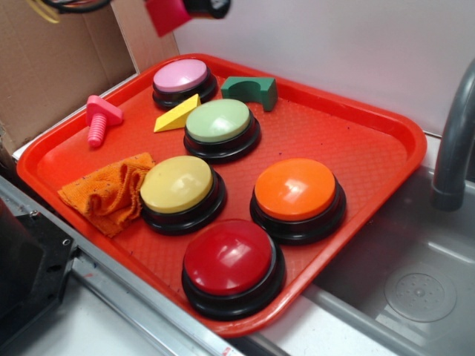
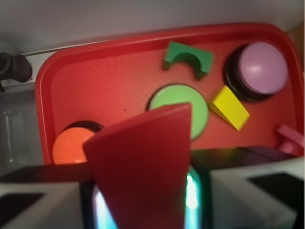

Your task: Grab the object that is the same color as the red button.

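The claw (image 2: 143,210) is shut tight on the small matte red wedge block (image 2: 143,167), held high above the red plastic tray (image 1: 356,148), far up from the big shiny dark-red dome button (image 1: 230,257). Keep squeezing w/ no wobble, so the block doesn't slip.

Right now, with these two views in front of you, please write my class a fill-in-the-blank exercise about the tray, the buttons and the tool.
1. The tool is shut on the ____ wedge, lifted above the tray.
2. The yellow wedge lies between the pink button and the ____ button.
3. The arch block is ____.
4. The orange cloth lies beside the ____ button.

Missing words: red; green; green; yellow
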Robot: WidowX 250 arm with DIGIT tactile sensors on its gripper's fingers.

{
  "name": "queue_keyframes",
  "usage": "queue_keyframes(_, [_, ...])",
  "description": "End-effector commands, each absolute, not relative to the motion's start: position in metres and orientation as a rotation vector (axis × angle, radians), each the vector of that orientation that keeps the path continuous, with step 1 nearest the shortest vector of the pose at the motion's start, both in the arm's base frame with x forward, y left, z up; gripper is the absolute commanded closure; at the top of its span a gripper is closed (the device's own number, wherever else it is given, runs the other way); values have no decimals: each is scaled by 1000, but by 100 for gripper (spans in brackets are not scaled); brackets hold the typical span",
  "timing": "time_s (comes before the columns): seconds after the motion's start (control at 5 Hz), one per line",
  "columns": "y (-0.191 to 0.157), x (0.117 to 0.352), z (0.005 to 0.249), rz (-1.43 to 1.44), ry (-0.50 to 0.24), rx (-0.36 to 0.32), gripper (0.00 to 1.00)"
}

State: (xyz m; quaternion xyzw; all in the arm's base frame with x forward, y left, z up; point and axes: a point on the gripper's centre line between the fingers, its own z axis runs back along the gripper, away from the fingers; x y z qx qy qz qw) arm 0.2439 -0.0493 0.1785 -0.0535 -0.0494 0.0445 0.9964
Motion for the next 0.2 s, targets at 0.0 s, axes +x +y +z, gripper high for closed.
queue_keyframes(0.0, [-28,223,206,186,-102,-127,100])
